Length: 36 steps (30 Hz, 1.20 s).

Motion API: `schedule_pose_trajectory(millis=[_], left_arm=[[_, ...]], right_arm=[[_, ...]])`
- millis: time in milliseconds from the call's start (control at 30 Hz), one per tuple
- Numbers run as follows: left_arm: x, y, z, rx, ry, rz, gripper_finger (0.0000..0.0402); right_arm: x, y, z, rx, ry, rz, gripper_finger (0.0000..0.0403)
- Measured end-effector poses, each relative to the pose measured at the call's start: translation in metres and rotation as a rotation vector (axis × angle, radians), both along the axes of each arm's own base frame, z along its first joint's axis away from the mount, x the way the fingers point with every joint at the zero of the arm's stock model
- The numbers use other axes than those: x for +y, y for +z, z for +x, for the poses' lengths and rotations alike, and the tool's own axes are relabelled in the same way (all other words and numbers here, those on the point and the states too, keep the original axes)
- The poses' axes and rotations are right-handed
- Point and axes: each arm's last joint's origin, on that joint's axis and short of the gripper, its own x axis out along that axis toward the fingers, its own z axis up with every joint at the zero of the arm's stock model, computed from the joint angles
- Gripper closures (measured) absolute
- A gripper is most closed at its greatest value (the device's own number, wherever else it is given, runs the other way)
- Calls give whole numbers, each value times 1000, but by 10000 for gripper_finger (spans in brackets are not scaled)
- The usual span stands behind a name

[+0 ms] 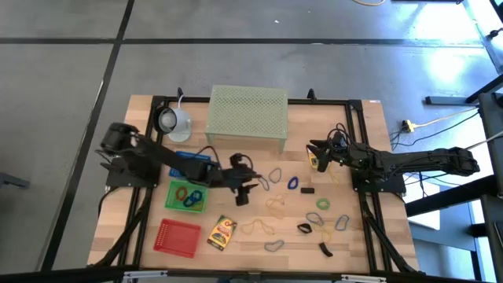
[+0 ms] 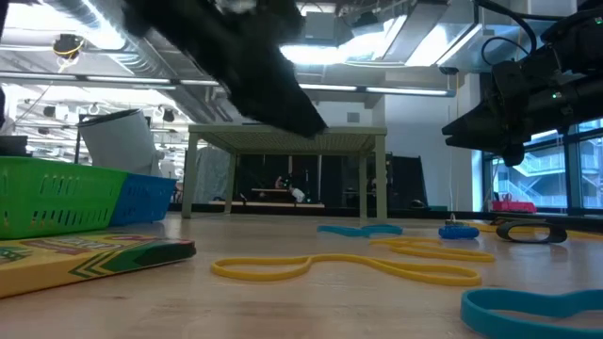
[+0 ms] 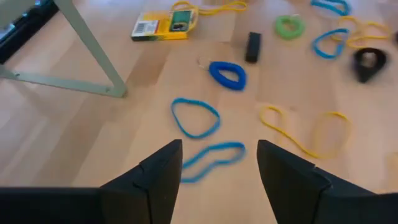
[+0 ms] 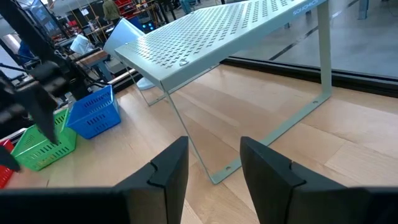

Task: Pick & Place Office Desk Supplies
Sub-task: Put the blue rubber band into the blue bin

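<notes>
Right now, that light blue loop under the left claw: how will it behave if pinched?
Probably floppy: the light blue loop lies flat in an uneven squashed outline. Likely very light, being thin. It may slip the left claw, whose fingers are open above it.

The left arm reaches from the desk's left side toward the middle, its tool (image 1: 243,191) low over the desk with fingers (image 3: 163,175) spread apart and nothing between them. The right arm stretches in from the right edge, its tool (image 1: 315,155) raised, fingers (image 4: 169,167) parted.

Grey floor (image 1: 63,86) with dark seams, bright ceiling lights (image 2: 396,24), right-hand windows (image 2: 556,169).
</notes>
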Motion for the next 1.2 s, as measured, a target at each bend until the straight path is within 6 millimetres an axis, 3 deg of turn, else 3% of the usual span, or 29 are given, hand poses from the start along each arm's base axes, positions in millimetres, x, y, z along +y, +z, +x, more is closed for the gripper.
schedule_pose_trajectory(millis=[133, 367, 567, 767, 900, 1200], left_arm=[[12, -30, 15, 26, -4, -12, 200], [28, -74, 24, 119, -5, -32, 199], [36, -90, 29, 130, -16, -47, 203], [40, -93, 31, 131, -20, -67, 214], [39, -95, 30, 148, -57, -98, 249], [31, -95, 29, 142, -91, -106, 378]], right_arm=[[0, 0, 0, 0, 0, 0, 257], [0, 0, 0, 0, 0, 0, 257], [0, 0, 0, 0, 0, 0, 257], [0, 0, 0, 0, 0, 0, 257], [0, 0, 0, 0, 0, 0, 256], [0, 0, 0, 0, 0, 0, 256]])
